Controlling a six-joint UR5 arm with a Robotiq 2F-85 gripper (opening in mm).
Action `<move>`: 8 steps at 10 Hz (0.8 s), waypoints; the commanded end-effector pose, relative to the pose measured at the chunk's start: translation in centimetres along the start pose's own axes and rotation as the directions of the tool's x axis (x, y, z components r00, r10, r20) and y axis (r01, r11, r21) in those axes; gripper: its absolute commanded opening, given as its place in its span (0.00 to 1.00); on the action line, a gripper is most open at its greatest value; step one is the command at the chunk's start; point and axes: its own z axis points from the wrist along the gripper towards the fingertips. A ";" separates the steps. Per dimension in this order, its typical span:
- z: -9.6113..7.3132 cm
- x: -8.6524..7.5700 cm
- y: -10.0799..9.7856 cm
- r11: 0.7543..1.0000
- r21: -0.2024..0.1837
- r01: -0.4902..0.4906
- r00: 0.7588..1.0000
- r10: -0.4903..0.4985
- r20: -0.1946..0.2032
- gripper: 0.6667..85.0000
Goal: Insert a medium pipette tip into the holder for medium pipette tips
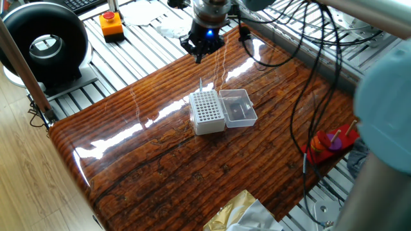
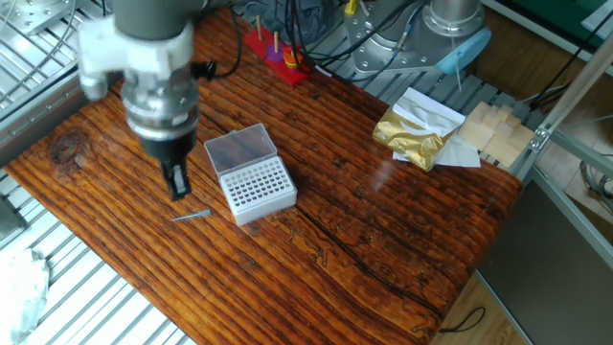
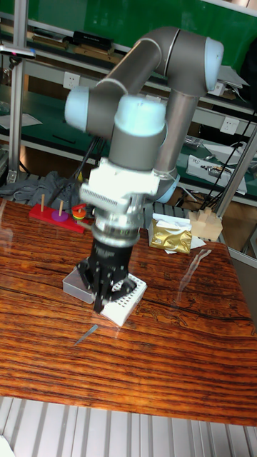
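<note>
No readable text, labels or numbers.

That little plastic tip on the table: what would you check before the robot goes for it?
1. Medium pipette tip lies free on the wood, unobstructed: ok.
2. Gripper holds nothing: ok, though it is closed.
3. Gripper directly over the tip: not ok, it sits slightly off to one side.
4. Holder has its lid swung back, holes exposed: ok.
5. Holder holes free: ok.
</note>
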 end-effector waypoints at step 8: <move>6.8 -2.3 0.3 0.999 -0.040 -0.015 1.000 0.015 -0.003 0.00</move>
